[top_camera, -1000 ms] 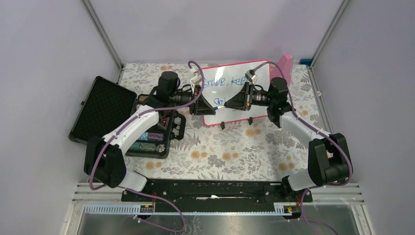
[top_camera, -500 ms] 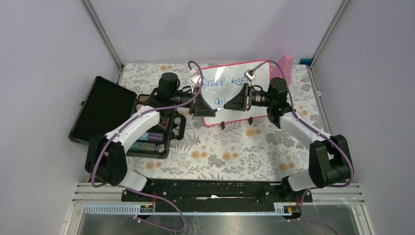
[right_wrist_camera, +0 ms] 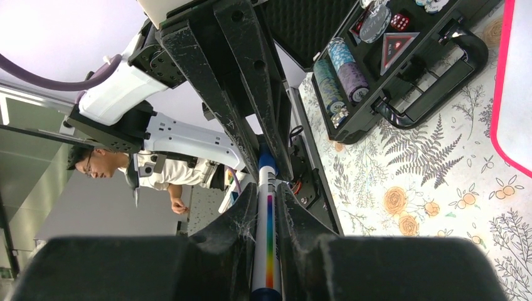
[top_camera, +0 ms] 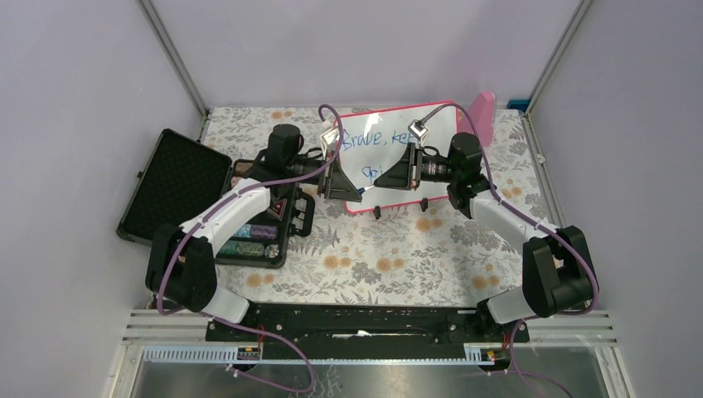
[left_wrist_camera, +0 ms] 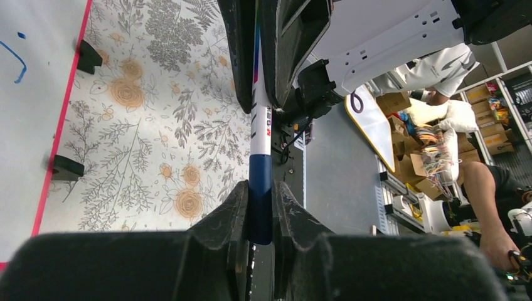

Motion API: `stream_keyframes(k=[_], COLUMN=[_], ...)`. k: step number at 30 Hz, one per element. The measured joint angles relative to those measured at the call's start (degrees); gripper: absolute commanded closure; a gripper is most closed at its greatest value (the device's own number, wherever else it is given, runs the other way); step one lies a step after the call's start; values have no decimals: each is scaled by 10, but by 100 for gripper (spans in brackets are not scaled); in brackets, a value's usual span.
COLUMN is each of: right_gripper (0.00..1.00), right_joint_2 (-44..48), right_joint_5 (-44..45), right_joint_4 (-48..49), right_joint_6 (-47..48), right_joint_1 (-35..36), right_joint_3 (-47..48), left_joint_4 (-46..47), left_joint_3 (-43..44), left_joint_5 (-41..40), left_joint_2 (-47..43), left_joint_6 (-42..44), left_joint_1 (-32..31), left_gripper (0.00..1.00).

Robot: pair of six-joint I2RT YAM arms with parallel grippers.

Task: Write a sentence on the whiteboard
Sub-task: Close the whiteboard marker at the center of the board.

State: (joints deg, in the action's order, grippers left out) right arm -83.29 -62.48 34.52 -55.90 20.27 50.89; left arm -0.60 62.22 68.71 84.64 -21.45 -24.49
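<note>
1. Left end effector (left_wrist_camera: 260,194) is pinched narrow on the dark blue end of the marker (left_wrist_camera: 260,125), by the left edge of the whiteboard (top_camera: 369,156). Further left, a black case (top_camera: 257,224) lies open on the bench (top_camera: 373,257).
2. Marker runs level between the two arms, over the near half of the board.
3. Right end effector (right_wrist_camera: 268,194) faces the left one, closed narrow on the marker's striped barrel.
4. Whiteboard sits at the far middle of the bench on its black feet (left_wrist_camera: 66,168). The sentence (top_camera: 375,139) runs in blue across its far part and is partly hidden by the arms.
5. It looks light and stiff on small feet, so a hard press would likely slide or tip it. Steady it by the frame edge, since touching the face would smear the ink.
6. The marker is slim and smooth and may twist between the pads, so a mid-barrel hold seems safest.
</note>
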Motion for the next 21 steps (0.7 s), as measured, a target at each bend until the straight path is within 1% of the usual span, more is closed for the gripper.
stream_keyframes(k=[5, 6, 7, 9, 13, 15, 17, 18, 21], right_gripper=[100, 95, 87, 75, 45, 31, 19, 15, 13], right_joint_2=[-5, -6, -7, -11, -24, -27, -28, -28, -23], right_joint_5=[5, 5, 4, 0, -28, -57, -85, -96, -132], right_joint_4=[1, 1, 0, -8, -42, -66, -98, -118, -160], right_joint_6=[2, 3, 7, 18, 39, 49, 70, 84, 127], right_joint_1=[7, 7, 8, 9, 7, -7, -41, -60, -136], right_joint_3=[1, 2, 5, 13, 44, 66, 97, 114, 159], left_joint_4=[-4, -6, -10, -15, -17, -32, -59, -73, -132], left_joint_3=[0, 0, 0, 0, 0, 0, 0, 0, 1], left_joint_5=[14, 16, 16, 16, 2, -13, -19, -21, -25], left_joint_2=[8, 8, 9, 8, 8, 5, 2, 1, 0], left_joint_6=[-2, -3, -2, 1, 28, 56, 90, 106, 152], left_joint_1=[2, 2, 2, 2, -9, -20, -26, -29, -29], left_gripper=[100, 100, 100, 100, 100, 100, 100, 100, 100])
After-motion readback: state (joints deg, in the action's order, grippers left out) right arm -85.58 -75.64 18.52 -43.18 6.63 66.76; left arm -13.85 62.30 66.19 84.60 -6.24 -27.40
